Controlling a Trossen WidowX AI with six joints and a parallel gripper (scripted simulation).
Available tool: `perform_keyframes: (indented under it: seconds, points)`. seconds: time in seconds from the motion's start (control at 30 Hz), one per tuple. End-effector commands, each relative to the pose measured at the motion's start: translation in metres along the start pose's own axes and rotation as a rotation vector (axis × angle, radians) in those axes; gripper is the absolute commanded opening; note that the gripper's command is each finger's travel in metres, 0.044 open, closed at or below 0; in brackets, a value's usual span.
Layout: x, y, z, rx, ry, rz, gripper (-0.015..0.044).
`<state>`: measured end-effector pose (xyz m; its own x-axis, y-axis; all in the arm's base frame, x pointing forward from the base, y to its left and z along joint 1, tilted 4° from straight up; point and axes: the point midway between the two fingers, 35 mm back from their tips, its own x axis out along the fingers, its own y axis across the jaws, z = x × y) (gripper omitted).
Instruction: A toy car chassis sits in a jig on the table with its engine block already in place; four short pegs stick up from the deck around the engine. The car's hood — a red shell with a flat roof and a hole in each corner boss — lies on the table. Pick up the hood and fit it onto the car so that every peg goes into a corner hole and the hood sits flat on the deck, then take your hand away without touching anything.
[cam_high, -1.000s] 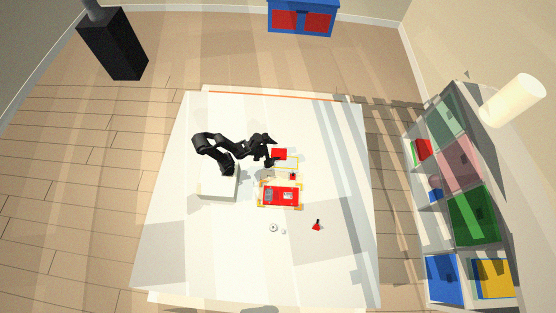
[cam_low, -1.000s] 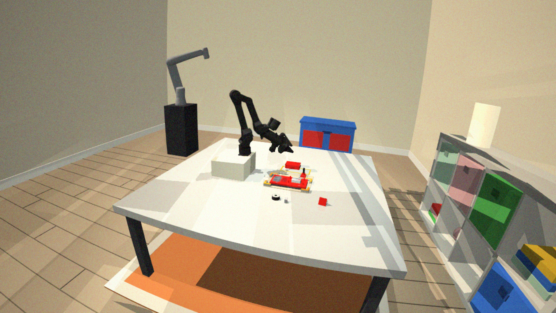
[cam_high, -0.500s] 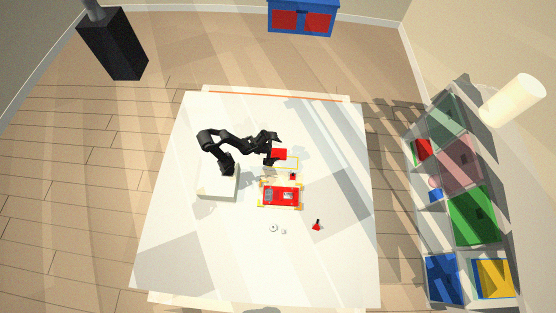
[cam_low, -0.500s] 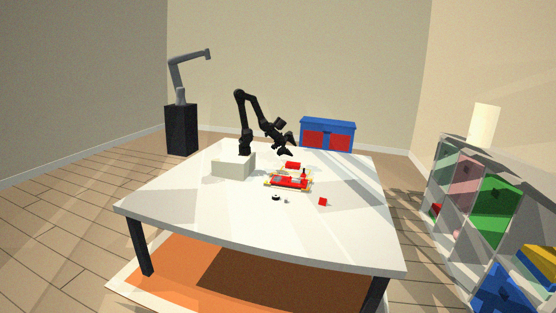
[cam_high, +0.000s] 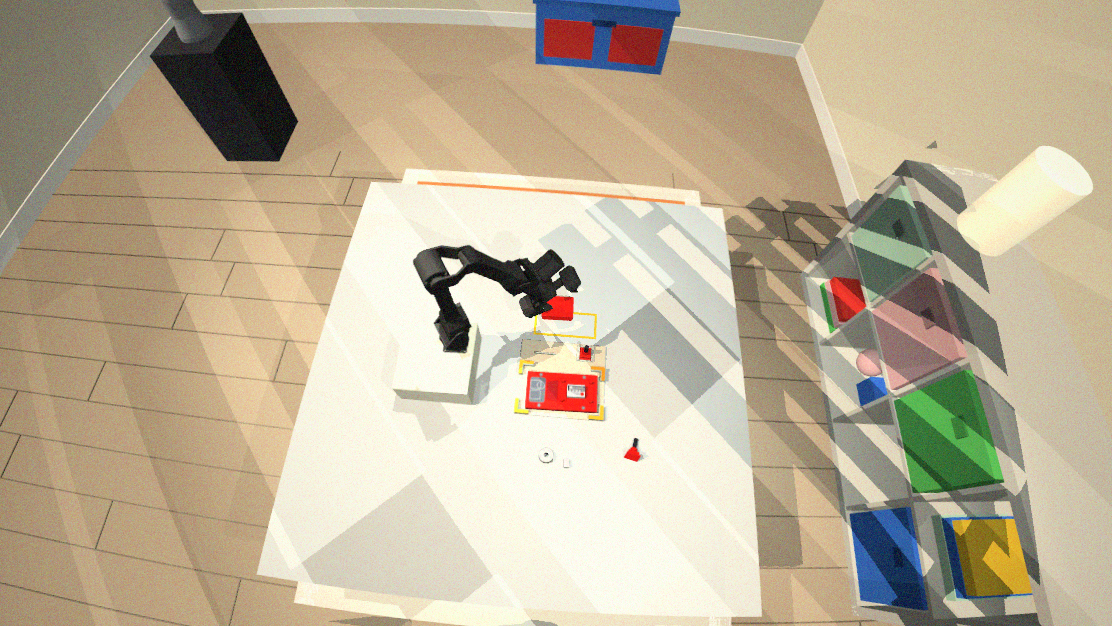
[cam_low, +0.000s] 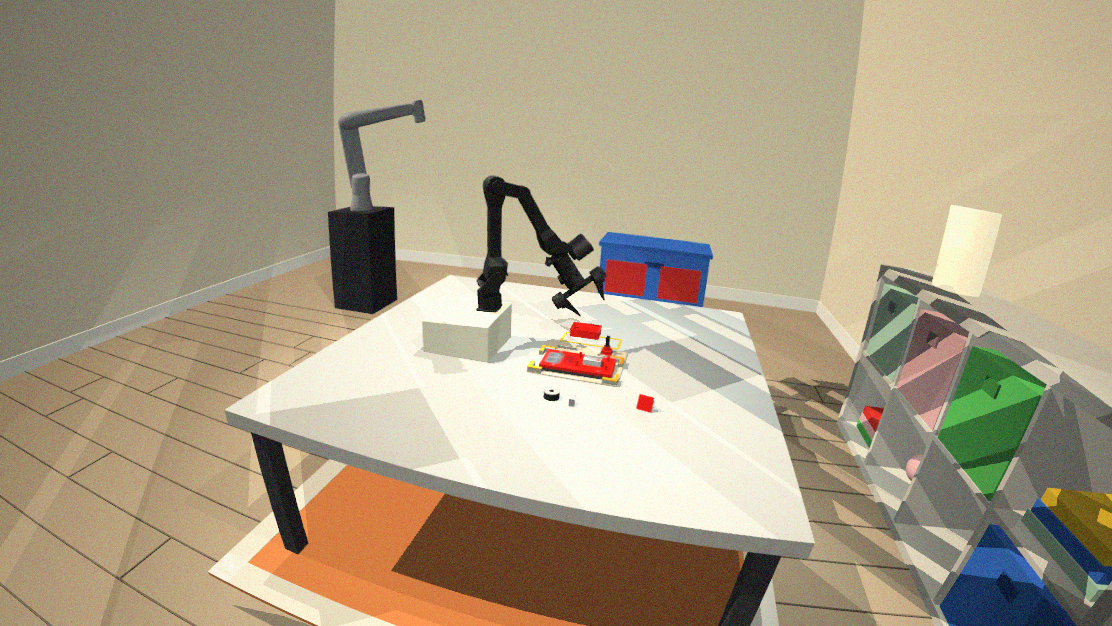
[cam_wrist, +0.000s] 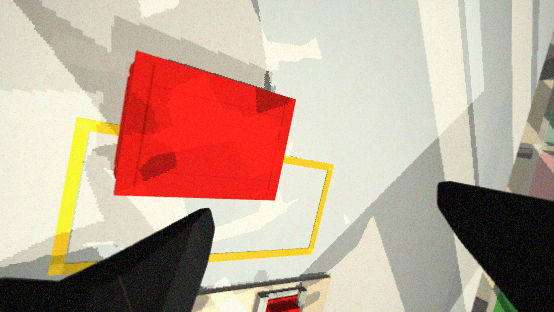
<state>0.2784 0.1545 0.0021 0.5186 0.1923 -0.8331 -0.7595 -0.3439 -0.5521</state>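
Observation:
The red hood lies on the table, flat roof up, overlapping the far corner of a yellow marked rectangle. My gripper is open and empty. It hangs above the table just beside the hood, not touching it. The red car chassis with its grey engine block sits in the yellow-cornered jig in front of the rectangle. The pegs are too small to make out.
A small stand with a red part and black knob sits between the rectangle and the jig. The arm's white base box is to the left. A small wheel, a grey cube and a red piece lie nearer the front.

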Motion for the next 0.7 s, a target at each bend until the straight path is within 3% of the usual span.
perform_keyframes:
  seconds: [0.0, 0.33, 0.67]
  points:
    - [0.005, -0.001, 0.004, 0.214, -0.002, 0.070, 0.0440]
    - [0.014, -0.003, 0.010, 0.802, 0.086, 0.246, 0.0440]
    - [0.017, -0.003, 0.015, 1.379, 0.289, 0.378, 0.0440]
